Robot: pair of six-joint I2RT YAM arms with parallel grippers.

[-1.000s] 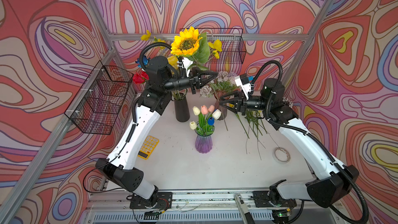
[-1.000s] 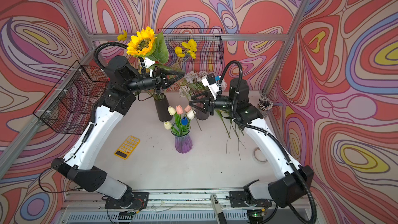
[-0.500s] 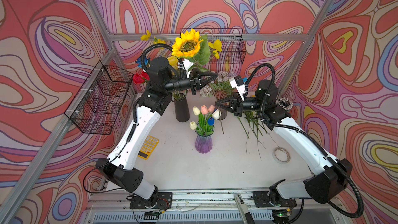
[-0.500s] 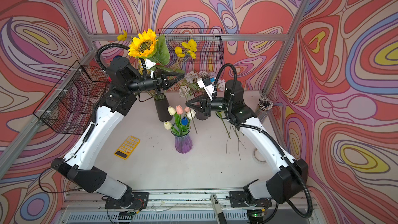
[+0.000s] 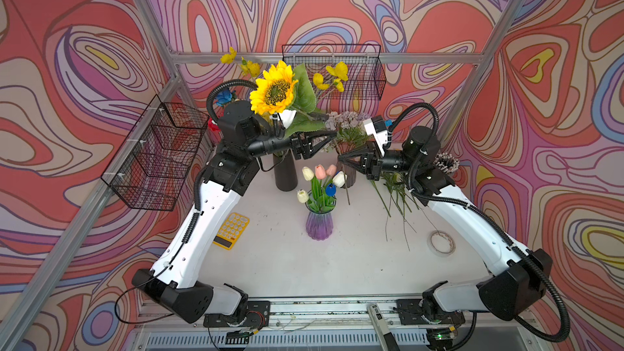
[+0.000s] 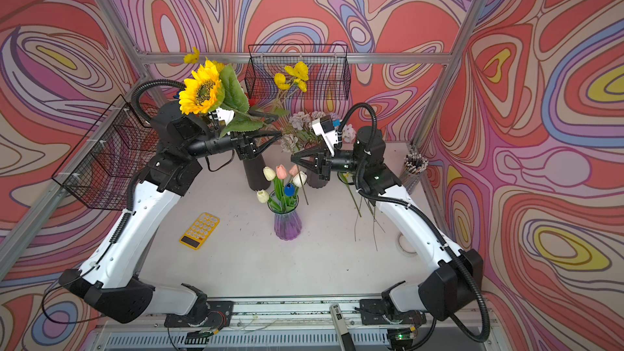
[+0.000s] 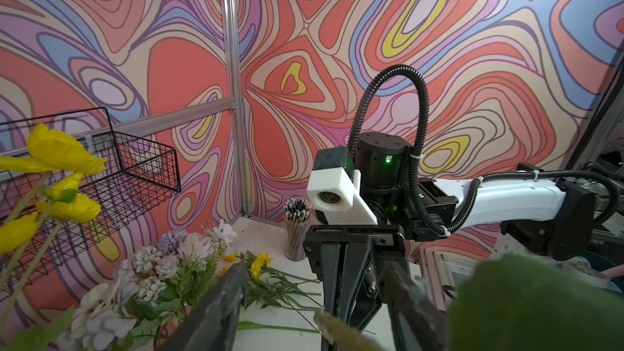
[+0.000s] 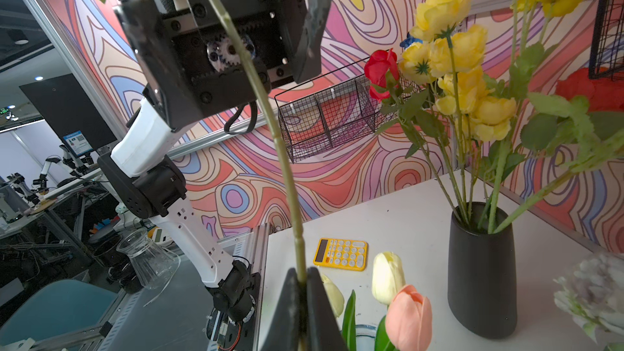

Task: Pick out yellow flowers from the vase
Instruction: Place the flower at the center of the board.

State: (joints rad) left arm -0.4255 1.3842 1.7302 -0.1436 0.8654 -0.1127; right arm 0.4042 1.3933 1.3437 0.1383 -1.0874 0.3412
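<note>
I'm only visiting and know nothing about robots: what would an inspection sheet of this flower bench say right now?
Surface: white table, faint scuffs.
Job's things: sunflower held aloft, clear of the black vase; yellow roses stand in that vase; picked yellow flowers lie on the table by the right arm.
Clutter: yellow calculator, tulip vase, cup of sticks.
Grippers: right claw shut on the sunflower's stem; left claw open around it.
Cables: black hoses arch over both wrists.
Surroundings: swirl-patterned walls, wire baskets.
</note>
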